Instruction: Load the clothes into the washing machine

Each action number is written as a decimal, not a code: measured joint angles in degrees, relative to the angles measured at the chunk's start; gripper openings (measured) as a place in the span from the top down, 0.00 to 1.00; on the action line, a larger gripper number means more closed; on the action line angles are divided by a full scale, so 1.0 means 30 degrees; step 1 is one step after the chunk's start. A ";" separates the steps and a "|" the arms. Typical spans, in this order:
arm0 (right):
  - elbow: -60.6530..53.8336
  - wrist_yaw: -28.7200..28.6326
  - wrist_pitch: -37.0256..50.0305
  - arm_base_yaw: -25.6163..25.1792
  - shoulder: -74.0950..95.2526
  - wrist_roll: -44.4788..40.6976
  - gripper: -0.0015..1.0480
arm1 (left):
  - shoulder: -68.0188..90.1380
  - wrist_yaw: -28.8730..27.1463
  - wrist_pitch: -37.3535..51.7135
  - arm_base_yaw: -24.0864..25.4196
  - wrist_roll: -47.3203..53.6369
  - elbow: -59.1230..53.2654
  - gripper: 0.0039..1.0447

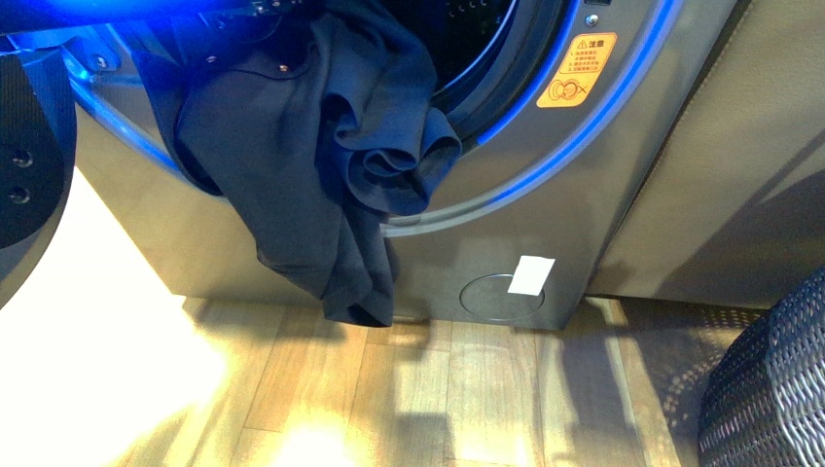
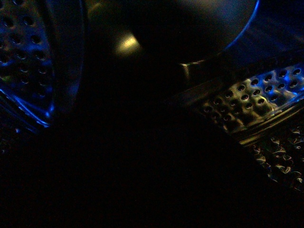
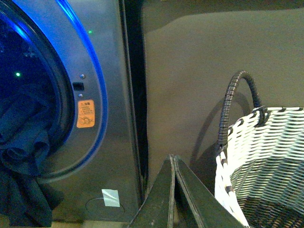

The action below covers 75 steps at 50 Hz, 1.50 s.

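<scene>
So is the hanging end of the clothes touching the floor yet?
Apart. In the front view the clothes drape over the washing machine door rim, and their lowest fold ends above the wooden floor.

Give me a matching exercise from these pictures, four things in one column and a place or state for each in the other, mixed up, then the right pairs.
Things:
1. clothes
2. warning sticker
3. basket
4. right gripper

Places or states:
A. woven, with a dark looped handle, standing beside the machine
B. shut, fingers pressed together
C. hanging out of the porthole, down the front of the washing machine
D. orange-yellow, on the front panel beside the door opening

Pairs: 1-C, 2-D, 3-A, 4-B
</scene>
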 joint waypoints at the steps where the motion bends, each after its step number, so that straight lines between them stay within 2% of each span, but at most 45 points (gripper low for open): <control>1: -0.0044 0.0000 0.0007 0.0000 -0.0168 0.0007 0.98 | 0.0007 0.0036 -0.0080 -0.0007 0.0000 0.0000 0.68; 11: -0.0554 0.0007 -0.0044 0.0000 -0.0860 0.0000 0.98 | 0.0102 0.0335 -0.0495 -0.0095 -0.0066 0.0073 0.31; 15: -0.0554 0.0000 -0.0044 0.0000 -0.0889 0.0000 0.98 | 0.0131 0.0474 -0.0532 -0.0102 -0.0124 0.0073 0.20; 16: -0.0554 0.0007 -0.0044 0.0000 -0.0889 0.0000 0.98 | 0.0131 0.0474 -0.0532 -0.0102 -0.0124 0.0073 0.20; 17: -0.0554 0.0007 -0.0044 0.0000 -0.0889 0.0007 0.98 | 0.0138 0.0517 -0.0561 -0.0109 -0.0204 0.0073 0.12; 18: -0.0554 0.0007 -0.0044 0.0000 -0.0889 0.0000 0.98 | 0.0138 0.0517 -0.0561 -0.0109 -0.0204 0.0073 0.12; 21: -0.0554 0.0007 -0.0044 0.0000 -0.0889 0.0000 0.98 | 0.0138 0.0568 -0.0721 -0.0109 -0.0284 0.0073 0.03; 24: -0.0554 0.0007 -0.0044 0.0000 -0.0889 0.0000 0.98 | 0.0138 0.0678 -0.1005 -0.0109 -0.0415 0.0102 0.04; 28: -0.0554 0.0007 -0.0044 0.0000 -0.0889 0.0000 0.98 | 0.0138 0.0889 -0.1588 -0.0109 -0.0656 0.0102 0.13; 29: -0.0554 0.0007 -0.0044 0.0000 -0.0889 0.0000 0.98 | 0.0138 0.0925 -0.1763 -0.0109 -0.0736 0.0102 0.11; 30: -0.0554 0.0007 -0.0044 0.0000 -0.0889 0.0000 0.98 | 0.0102 0.0867 -0.2229 -0.0102 -0.0721 0.0051 0.02; 31: -0.0554 0.0007 -0.0044 0.0000 -0.0889 0.0000 0.98 | -0.0138 0.0787 -0.2412 -0.0102 -0.0641 -0.0364 0.05; 32: -0.0554 0.0007 -0.0044 0.0000 -0.0889 0.0007 0.98 | -0.0758 0.0750 -0.2302 -0.0102 -0.0612 -0.1530 0.07; 42: -0.0554 0.0007 -0.0044 0.0000 -0.0889 0.0007 0.98 | -0.6229 0.0146 0.0466 -0.0102 0.0401 -1.0899 0.06; 54: -0.0554 0.0007 -0.0044 0.0000 -0.0889 0.0007 0.98 | -1.0375 0.0044 0.2761 -0.0204 0.1122 -1.7697 0.06; 64: -0.0554 0.0007 -0.0044 0.0000 -0.0889 0.0000 0.98 | -1.4382 0.0692 0.5275 -0.0452 0.1129 -2.3766 0.06; 75: -0.0554 0.0007 -0.0044 0.0000 -0.0889 0.0007 0.98 | -2.0101 0.2288 0.8167 -0.0714 0.0678 -3.1561 0.06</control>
